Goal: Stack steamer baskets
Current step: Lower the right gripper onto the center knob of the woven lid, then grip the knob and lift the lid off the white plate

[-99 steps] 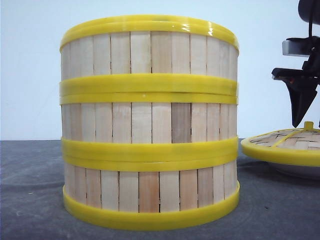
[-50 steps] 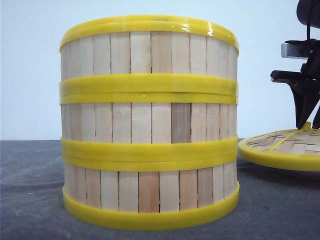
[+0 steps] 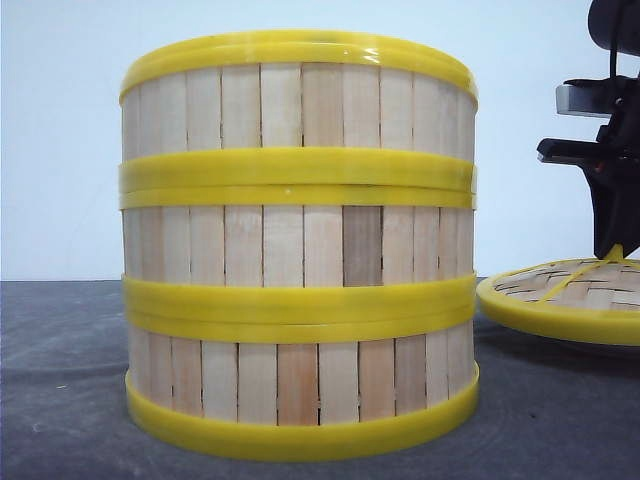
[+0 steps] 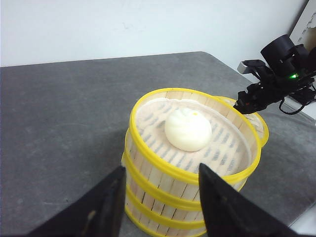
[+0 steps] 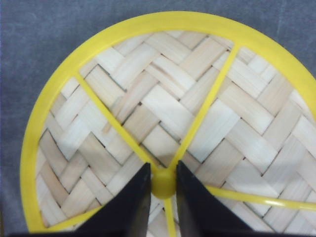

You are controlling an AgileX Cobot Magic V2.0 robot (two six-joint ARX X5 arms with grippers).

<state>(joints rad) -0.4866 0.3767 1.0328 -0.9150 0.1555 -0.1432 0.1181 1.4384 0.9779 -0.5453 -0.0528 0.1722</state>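
Right end effector (image 5: pixel 163 183) lowered onto lid (image 5: pixel 168 113), clenched on its knob (image 5: pixel 163 182), left end effector (image 4: pixel 159 197) released, steamer baskets (image 3: pixel 298 245) stacked three high, pale slats, yellow rims

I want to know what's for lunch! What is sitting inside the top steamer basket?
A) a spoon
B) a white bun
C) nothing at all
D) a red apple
B: the left wrist view looks down into the top steamer basket, where one round white bun lies on the basket's floor.

a lab bench — bare white wall (image 4: pixel 148 24), grey tabletop (image 4: pixel 59 123).
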